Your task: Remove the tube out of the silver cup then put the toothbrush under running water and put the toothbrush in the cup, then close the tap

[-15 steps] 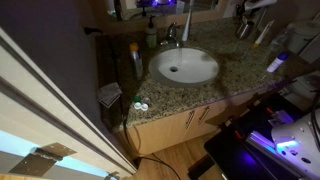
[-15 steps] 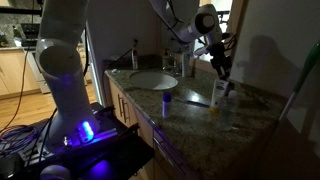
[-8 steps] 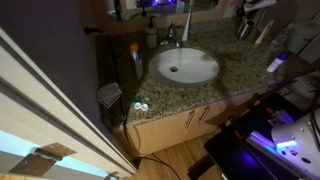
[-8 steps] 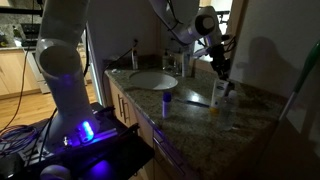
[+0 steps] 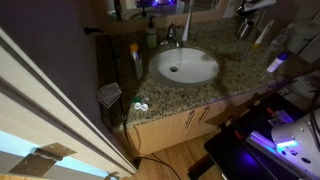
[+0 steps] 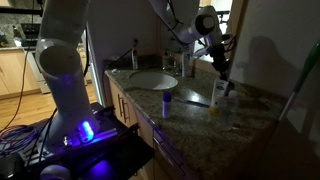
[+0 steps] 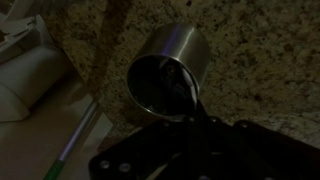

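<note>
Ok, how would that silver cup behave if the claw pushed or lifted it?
The silver cup looks like thin, smooth metal: probably stiff and light. Its shiny wall could be slippery to grip. It seems to stand free on the granite counter, so a push near the rim might tip it, and then it would likely roll.

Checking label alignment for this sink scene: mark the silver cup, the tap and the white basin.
silver cup (image 7: 178,52): wrist view, on its outer side wall.
tap (image 5: 172,36): in an exterior view, on the chrome spout.
white basin (image 5: 200,62): in an exterior view, on the bare inner bowl.
</note>
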{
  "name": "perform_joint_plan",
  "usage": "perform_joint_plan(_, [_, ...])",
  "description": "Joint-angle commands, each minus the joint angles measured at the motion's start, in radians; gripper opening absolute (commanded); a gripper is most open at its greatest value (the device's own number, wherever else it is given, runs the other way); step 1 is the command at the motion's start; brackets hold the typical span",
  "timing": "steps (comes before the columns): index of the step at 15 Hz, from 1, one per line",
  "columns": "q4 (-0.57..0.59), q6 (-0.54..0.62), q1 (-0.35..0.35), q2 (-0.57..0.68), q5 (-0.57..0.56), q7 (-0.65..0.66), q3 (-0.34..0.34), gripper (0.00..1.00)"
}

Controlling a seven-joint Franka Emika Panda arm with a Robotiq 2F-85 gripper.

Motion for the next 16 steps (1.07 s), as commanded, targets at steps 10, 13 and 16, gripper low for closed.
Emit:
perform_joint_plan(10, [-0.024,0.073,0.031,-0.233,-0.141,0.116,-0.032,0.00])
perform_joint_plan(13, [-0.049,0.111,0.036,-0.291,-0.156,0.097,0.012,0.00])
perform_joint_plan(16, [-0.073,0.150,0.039,-0.286,-0.113,0.054,0.072,0.00])
